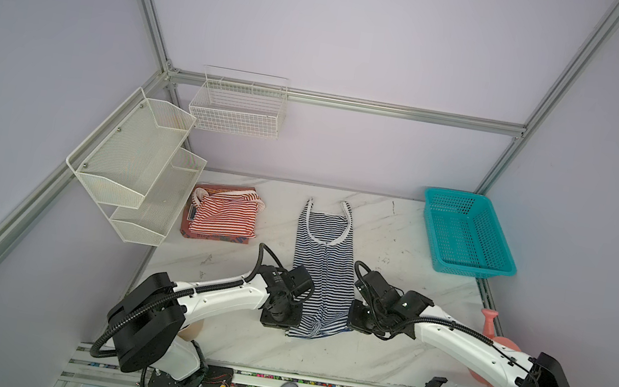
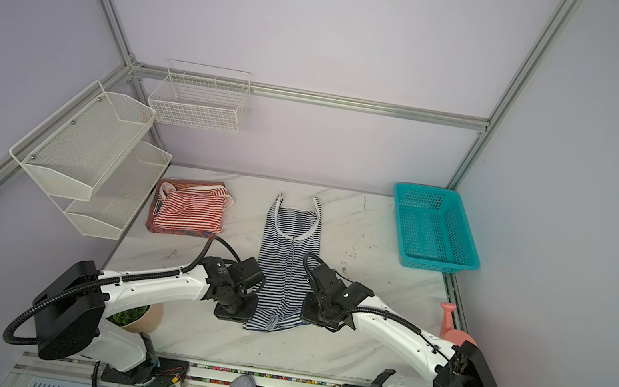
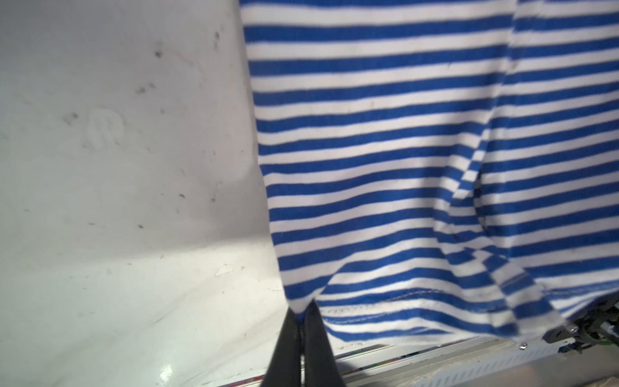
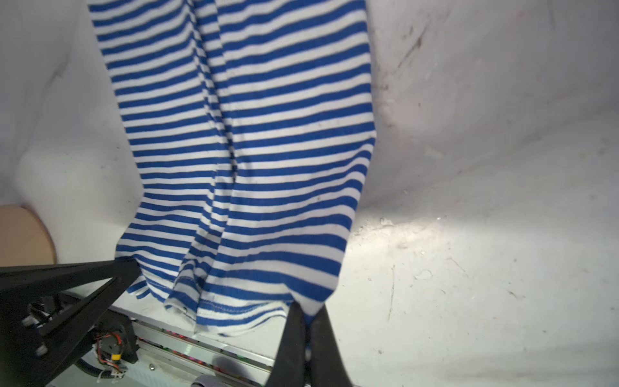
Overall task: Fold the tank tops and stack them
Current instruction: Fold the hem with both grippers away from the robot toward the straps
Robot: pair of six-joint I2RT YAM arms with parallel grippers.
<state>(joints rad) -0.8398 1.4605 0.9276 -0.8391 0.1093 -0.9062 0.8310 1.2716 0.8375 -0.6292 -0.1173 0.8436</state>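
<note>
navy-striped tank top [image 1: 324, 264]: flat mid-worktop [image 1: 379, 353], straps pointing away from the arms
left pincer [image 3: 304, 311]: clamped on one hem corner
right pincer [image 4: 308, 310]: clamped on the other hem corner
handling: light, floppy knit, probably sags mid-hem, so corners seem the best grab

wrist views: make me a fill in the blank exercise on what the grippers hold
The left gripper is ____ on a hem corner of the navy-striped tank top.
The right gripper pinches the same top's other ____ corner.
In both top views the red-striped tank top lies to the ____ of it.
Missing: shut; hem; left
</note>
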